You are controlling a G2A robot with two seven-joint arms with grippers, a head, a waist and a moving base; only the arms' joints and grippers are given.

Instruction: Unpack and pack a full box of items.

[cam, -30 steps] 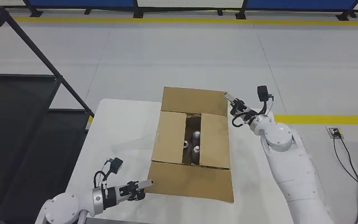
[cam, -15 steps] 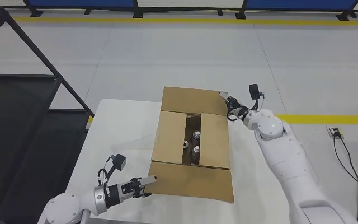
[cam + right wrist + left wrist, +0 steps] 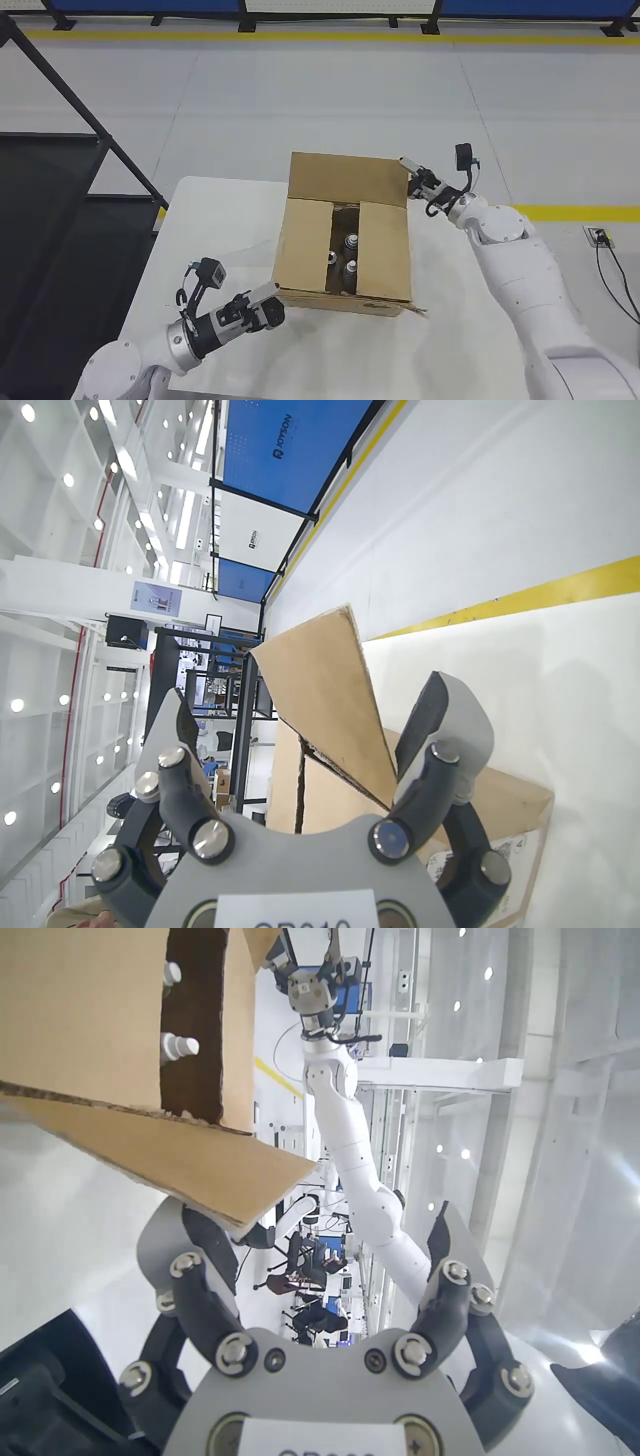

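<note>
Top view: the cardboard box (image 3: 385, 250) sits on the table (image 3: 215, 230), bottles (image 3: 350, 243) inside, left gripper (image 3: 262, 305) and right gripper (image 3: 412, 170) spread-fingered at opposite flaps (image 3: 348, 180); stiff yet creasable, these flaps seem best pinched at their edges

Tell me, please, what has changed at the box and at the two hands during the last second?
The left hand rose and pushed the near flap up from lying flat to steeply raised; the flap's edge now sits inside the open hand. The right hand shifted slightly at the corner of the far flap, open around it. The side flaps and the bottles stayed as they were.
</note>
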